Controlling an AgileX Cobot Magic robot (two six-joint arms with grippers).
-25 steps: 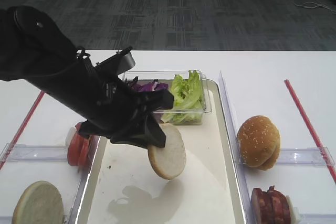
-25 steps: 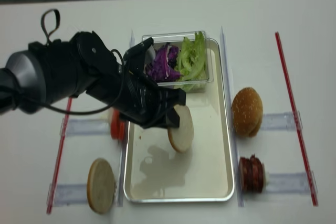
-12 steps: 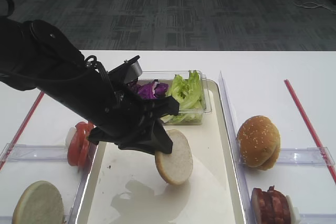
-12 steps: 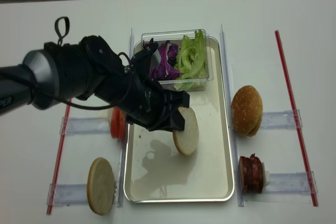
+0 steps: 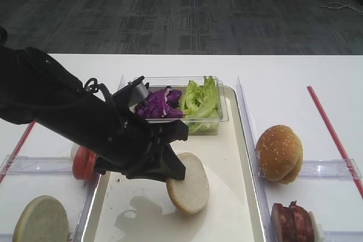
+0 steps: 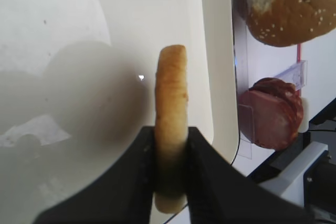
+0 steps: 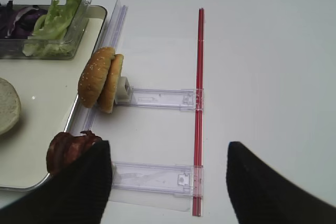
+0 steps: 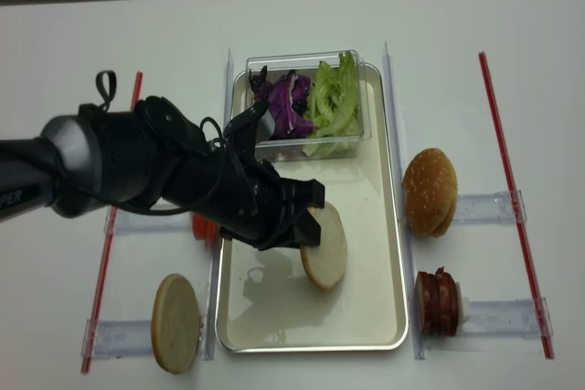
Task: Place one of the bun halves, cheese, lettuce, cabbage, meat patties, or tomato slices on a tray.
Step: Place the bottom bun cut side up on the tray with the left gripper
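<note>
Nearest, at about 7 o'clock on the table, one of the bun halves (image 8: pixel 175 322) stands on edge in a clear rack. Just beyond, the left gripper (image 6: pixel 170 156) is clamped on the other bun half (image 5: pixel 188 182), both black fingers (image 6: pixel 199 161) pressed on its flat faces. The disc is held on edge, tilted, its pale cream face turned up and toward 3 o'clock and its thin tan crust rim down over the tray (image 8: pixel 384 226), near its middle. Bare cream floor lies open around it toward 6 and 3 o'clock, up to the raised silvery rim. At 12 o'clock the clear box holds cabbage (image 8: pixel 283 109) and lettuce (image 8: pixel 334 102). The right gripper (image 7: pixel 168 182) shows wide-apart dark fingers over bare table, nothing between them.
</note>
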